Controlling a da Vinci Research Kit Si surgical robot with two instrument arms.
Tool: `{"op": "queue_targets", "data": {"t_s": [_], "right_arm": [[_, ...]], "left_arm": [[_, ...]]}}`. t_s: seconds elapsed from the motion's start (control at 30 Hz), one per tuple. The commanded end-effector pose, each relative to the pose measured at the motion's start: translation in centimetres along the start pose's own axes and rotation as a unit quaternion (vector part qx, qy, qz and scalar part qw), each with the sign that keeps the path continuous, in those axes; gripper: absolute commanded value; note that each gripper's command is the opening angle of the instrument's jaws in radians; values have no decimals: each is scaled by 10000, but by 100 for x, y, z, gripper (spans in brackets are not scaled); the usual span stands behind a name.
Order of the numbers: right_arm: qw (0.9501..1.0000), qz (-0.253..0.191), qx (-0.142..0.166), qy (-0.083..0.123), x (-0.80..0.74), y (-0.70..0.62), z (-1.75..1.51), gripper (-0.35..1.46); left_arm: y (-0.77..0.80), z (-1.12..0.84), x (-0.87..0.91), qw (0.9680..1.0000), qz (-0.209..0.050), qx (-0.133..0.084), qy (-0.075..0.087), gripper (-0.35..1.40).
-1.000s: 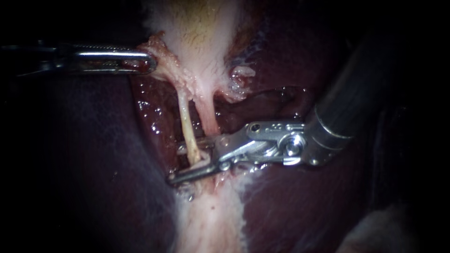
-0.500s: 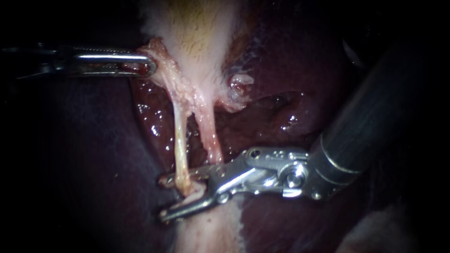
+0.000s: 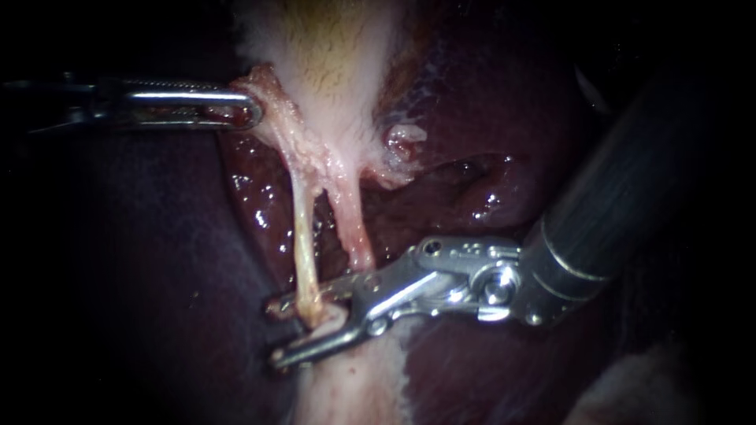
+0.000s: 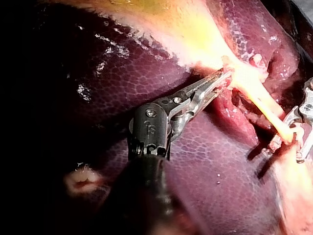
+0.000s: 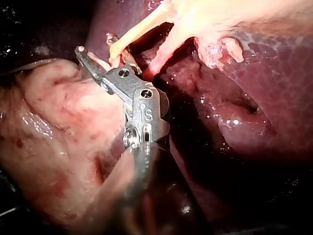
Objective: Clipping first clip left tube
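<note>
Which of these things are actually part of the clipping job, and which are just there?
In the job: left tube, between the open jaws of the right instrument; left instrument, gripping the gallbladder.
Just there: right tube; liver.

Right instrument (image 3: 274, 332) shifted lower, leftward — left tube (image 3: 302, 236) now drawn longer.

Engraved marks on left instrument (image 4: 222, 78), right instrument (image 5: 95, 49)
</note>
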Motion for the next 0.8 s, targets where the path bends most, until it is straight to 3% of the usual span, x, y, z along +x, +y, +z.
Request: {"op": "queue_targets", "data": {"t_s": [0.03,0.6,0.7,0.8], "right_arm": [[10000,0,-11,-10,-1,1,-1,24],[9999,10,-85,-73,-4,8,-10,-13],[9999,11,-75,-73,-4,8,-14,-35],[9992,323,-138,-210,0,9,-18,-35]], "left_arm": [[0,0,0,10000,-1,0,0,-35],[-1,0,0,10000,0,-1,0,-35],[-1,0,0,10000,0,-1,0,-35],[-1,0,0,10000,0,-1,0,-35]]}}
